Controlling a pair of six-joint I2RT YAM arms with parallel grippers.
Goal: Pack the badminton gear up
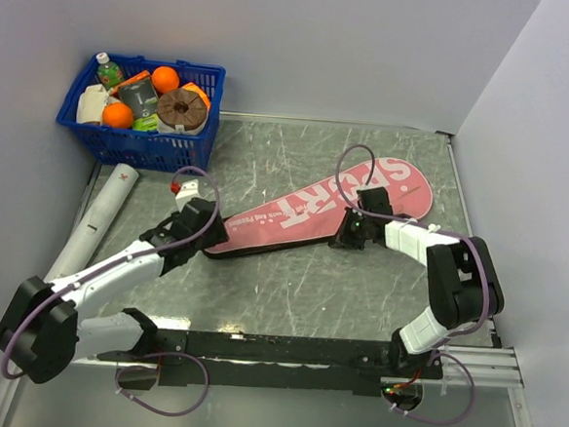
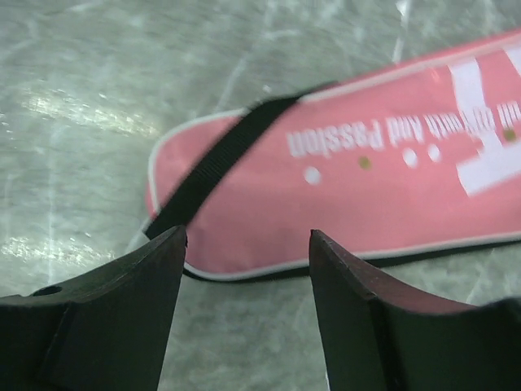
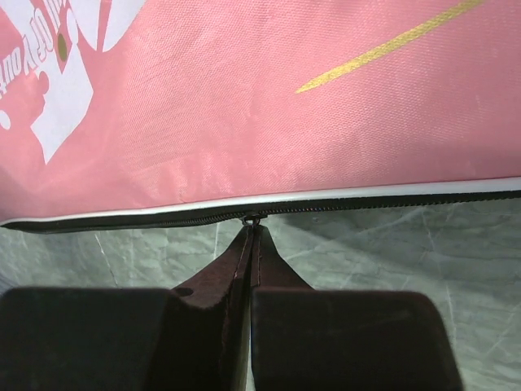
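While the pink racket bag [image 1: 319, 208] lies flat and slantwise across the middle of the grey table [image 1: 289, 292], its white "SPORT" lettering facing up, two robot arms attend to it, one near each end. The left gripper [image 2: 247, 238] hangs released just short of the bag's narrow end, jaws spread apart with nothing between them. A black strap [image 2: 220, 159] crosses that end of the bag. The right gripper [image 3: 251, 230] is clenched at the bag's near long edge, toward the wide end. Its tips meet right at the slider [image 3: 251, 219] of the zipper [image 3: 366, 205], though whether a tab is pinched between them is too small to tell. A white tube [image 1: 98, 220] lies well left of the bag, along the wall. A blue basket [image 1: 133, 144] of oranges and other groceries stands beyond the bag's narrow end, in the far left corner.
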